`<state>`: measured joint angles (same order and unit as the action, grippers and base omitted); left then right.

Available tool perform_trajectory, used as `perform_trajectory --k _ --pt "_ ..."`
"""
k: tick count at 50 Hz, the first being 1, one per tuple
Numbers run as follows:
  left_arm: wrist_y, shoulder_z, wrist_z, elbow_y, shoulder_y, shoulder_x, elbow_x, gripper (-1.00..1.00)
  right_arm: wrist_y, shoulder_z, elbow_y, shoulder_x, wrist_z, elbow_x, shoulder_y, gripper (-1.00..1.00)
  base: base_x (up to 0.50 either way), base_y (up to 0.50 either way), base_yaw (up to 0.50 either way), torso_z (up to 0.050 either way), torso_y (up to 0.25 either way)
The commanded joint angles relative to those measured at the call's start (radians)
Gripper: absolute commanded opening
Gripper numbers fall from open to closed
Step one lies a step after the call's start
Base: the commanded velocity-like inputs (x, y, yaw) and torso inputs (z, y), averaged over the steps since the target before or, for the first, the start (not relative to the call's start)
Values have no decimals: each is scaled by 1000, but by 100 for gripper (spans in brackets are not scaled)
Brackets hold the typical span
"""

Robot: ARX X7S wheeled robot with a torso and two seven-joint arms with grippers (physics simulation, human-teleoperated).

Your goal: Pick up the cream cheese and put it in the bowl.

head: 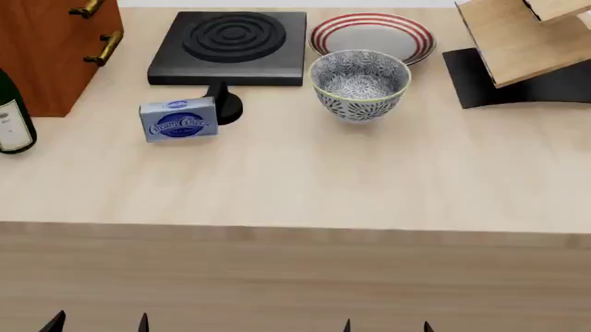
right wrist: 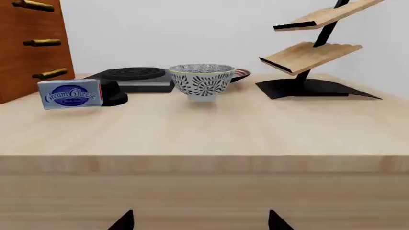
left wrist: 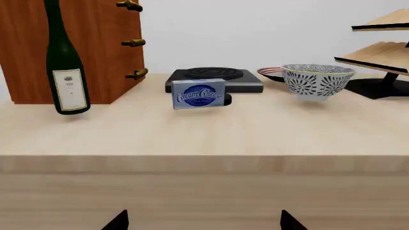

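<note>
The cream cheese [head: 179, 120], a small silver-grey box with a blue oval logo, stands on its edge on the wooden table, just in front of the black stove's knob. It also shows in the left wrist view [left wrist: 198, 94] and the right wrist view [right wrist: 70, 94]. The black-and-white patterned bowl [head: 360, 81] stands upright to its right, empty; it shows in both wrist views too [left wrist: 317, 79] [right wrist: 203, 80]. My left gripper [head: 98, 322] and right gripper [head: 386, 325] are open and empty, low in front of the table's front edge, well short of both things.
A black stove [head: 234, 43] sits behind the cream cheese. A white plate with red rings [head: 374, 33] lies behind the bowl. A wine bottle [head: 11, 114] and a brown cabinet [head: 46, 48] stand at the left. A wooden rack on a black base [head: 522, 48] stands at the right.
</note>
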<state>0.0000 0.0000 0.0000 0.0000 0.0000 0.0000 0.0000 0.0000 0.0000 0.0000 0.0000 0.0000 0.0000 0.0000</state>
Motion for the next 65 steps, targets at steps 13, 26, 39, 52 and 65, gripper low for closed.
perform_trajectory --k 13,26,39,52,65 --pt "-8 45 -59 33 12 -42 -40 100 -9 -41 0 42 59 51 -3 100 0 0 0 33 0" --pt "74 93 -71 -15 8 -71 -33 100 -7 -75 13 66 76 63 4 100 0 0 0 6 0" --pt "22 102 -77 -9 -4 -85 -79 100 -16 -94 22 81 94 77 7 100 0 0 0 50 0" --pt "7 112 -90 10 -2 -103 -105 100 -27 -108 13 95 114 91 3 100 0 0 0 50 0" --pt "-7 125 -99 35 4 -120 -124 100 -53 -127 5 109 142 82 -6 100 0 0 0 50 0"
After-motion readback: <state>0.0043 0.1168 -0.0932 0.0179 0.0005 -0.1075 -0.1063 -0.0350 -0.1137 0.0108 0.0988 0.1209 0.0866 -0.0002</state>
